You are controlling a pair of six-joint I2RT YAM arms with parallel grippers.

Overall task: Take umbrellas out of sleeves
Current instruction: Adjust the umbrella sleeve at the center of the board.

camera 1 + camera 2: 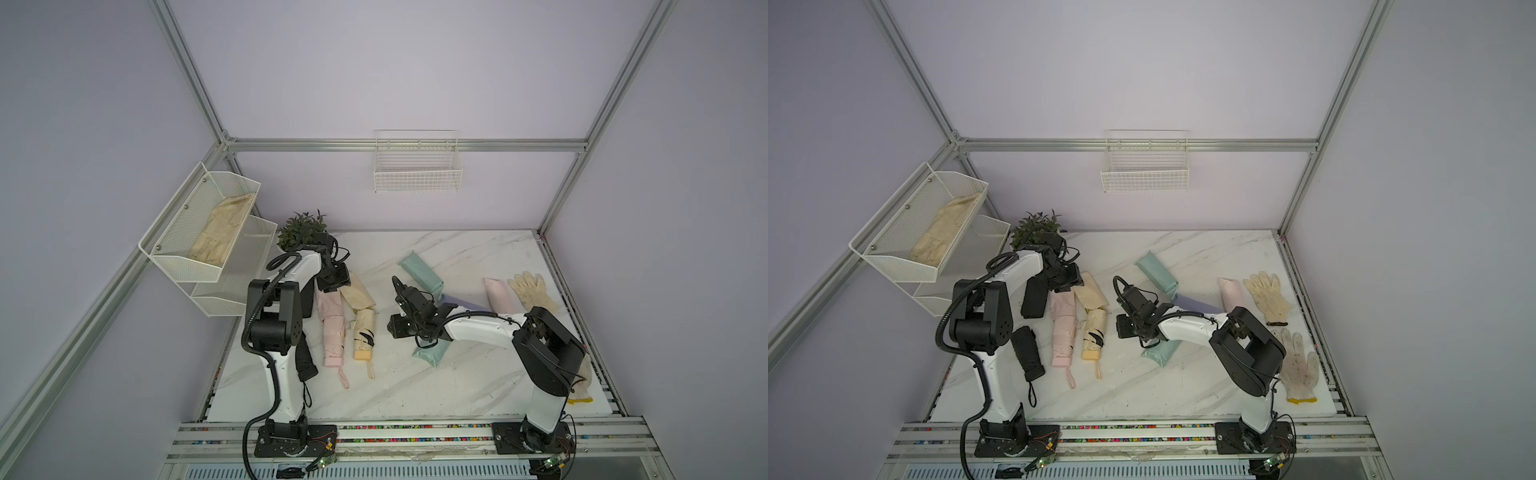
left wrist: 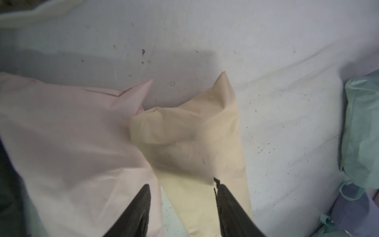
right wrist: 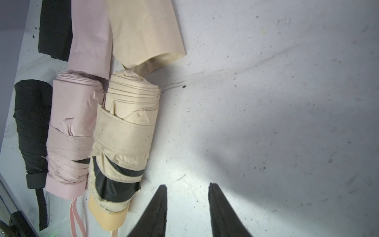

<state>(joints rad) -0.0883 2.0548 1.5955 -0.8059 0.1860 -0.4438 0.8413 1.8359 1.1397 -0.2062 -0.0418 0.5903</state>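
Got the left arm [image 1: 291, 274] folded at the elbow and reaching back, left gripper [image 2: 181, 182] spread open over the yellow sleeve [image 2: 184, 133], maybe brushing it. Got the right arm [image 1: 478, 328] stretched low over the table [image 3: 266, 102], right gripper [image 3: 187, 184] open and empty, near the yellow umbrella [image 3: 127, 133] lying bare at that sleeve's mouth.

The tabletop [image 1: 415, 386] is showing white marble with grey veining. Beside the black right claw [image 3: 187, 184], a black umbrella [image 3: 30, 127], a pale pink umbrella [image 3: 69, 123] and a cream-yellow umbrella [image 3: 127, 127] with black patches are lying. Just ahead of the black left claw [image 2: 181, 182], a plain pink sleeve [image 2: 71, 143] and a plain yellow sleeve [image 2: 190, 133] are lying.
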